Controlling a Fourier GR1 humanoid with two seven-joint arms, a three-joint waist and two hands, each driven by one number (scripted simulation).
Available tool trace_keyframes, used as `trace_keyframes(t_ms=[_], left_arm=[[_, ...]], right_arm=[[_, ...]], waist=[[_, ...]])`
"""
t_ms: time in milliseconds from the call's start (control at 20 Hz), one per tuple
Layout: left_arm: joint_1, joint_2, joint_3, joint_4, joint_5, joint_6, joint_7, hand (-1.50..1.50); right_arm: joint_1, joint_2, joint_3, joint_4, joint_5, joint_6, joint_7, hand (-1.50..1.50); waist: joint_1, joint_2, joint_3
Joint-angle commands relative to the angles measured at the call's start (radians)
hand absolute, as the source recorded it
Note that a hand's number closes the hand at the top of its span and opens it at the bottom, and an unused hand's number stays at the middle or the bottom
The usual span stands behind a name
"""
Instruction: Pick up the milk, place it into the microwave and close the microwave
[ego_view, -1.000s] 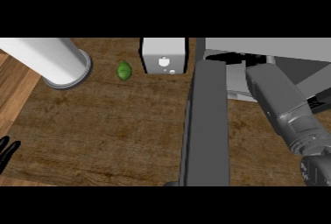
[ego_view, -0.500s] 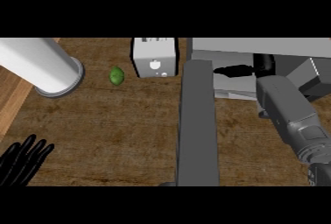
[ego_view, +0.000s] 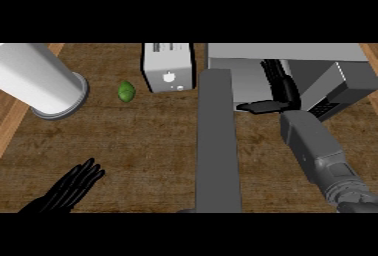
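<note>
**Right hand inside the microwave, milk nowhere I can spot**

The right hand (ego_view: 279, 92) is reaching up into the open microwave (ego_view: 244, 65), black fingers stretched along the inside with the thumb sticking out to the left near the bottom edge. Can't honestly tell if it's wrapped around anything, the fingers look mostly straight but the cavity is dark there. The grey forearm runs down to the lower right corner. The milk itself I can't make out anywhere, it may be hidden behind that hand.

The microwave door (ego_view: 218, 145) is swung wide open and shows as a long grey slab running down the middle of the wooden counter (ego_view: 148, 135).

The left hand (ego_view: 70, 187) rests open at the lower left, fingers straight, holding nothing.

Other stuff: a white toaster (ego_view: 168, 67) just left of the microwave, a small green lime-looking thing (ego_view: 126, 91) beside it, and a big white cylinder (ego_view: 37, 80) at the far left.
</note>
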Motion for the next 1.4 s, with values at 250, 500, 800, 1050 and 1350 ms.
trace_keyframes(t_ms=[250, 500, 800, 1050, 1350], left_arm=[[-0.038, -0.056, -0.096, 0.094, -0.267, 0.031, -0.135, -1.5], [-0.111, -0.057, -0.154, 0.23, -0.327, 0.117, -0.193, 1.5], [-0.232, -0.057, -0.194, 0.301, -0.426, 0.192, -0.197, 1.5], [-0.306, -0.057, -0.237, 0.405, -0.496, 0.196, -0.199, 1.5], [-0.414, -0.057, -0.332, 0.564, -0.559, 0.287, -0.287, 1.5]], right_arm=[[0.225, 0.06, 0.046, -0.058, -0.011, 0.169, -0.109, -1.5], [0.329, 0.082, 0.087, -0.133, -0.001, 0.094, -0.082, -1.5], [0.507, 0.021, 0.117, -0.261, -0.011, 0.168, -0.098, -1.5], [0.707, -0.009, 0.122, -0.391, -0.045, 0.232, -0.155, -1.5], [0.893, -0.024, 0.138, -0.635, -0.124, 0.312, -0.09, -1.5]], waist=[[-0.048, -0.023, -0.003], [-0.07, -0.029, -0.005], [-0.083, -0.029, -0.005], [-0.094, -0.027, -0.006], [-0.092, -0.023, -0.007]])
